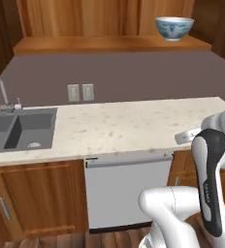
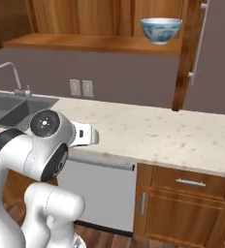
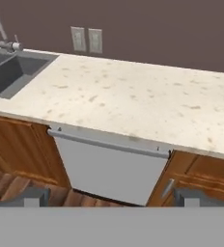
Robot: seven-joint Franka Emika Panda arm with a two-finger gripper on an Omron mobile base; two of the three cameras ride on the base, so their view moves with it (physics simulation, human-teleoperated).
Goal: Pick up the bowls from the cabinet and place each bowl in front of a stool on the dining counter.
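Sink [image 1: 22, 131] left, dishwasher [image 1: 126, 191] below counter [image 1: 119, 128].

The arm [image 1: 209, 184] is being shown as a smooth, glossy white body of rounded, bulbous segments. A long dark band with faint pale lettering is being carried along one link. A round dark joint cap [image 2: 45, 123] is being displayed, marked with a small pale ring and red dot.

Cabinet plank shelf [image 1: 109, 44]: carries one white bowl with blue-green pattern [image 1: 174, 28], upright, near the right end. Speckled countertop [image 1: 129, 126] below: grey sink [image 1: 22, 130] set in at left, faucet [image 1: 5, 99] behind it.
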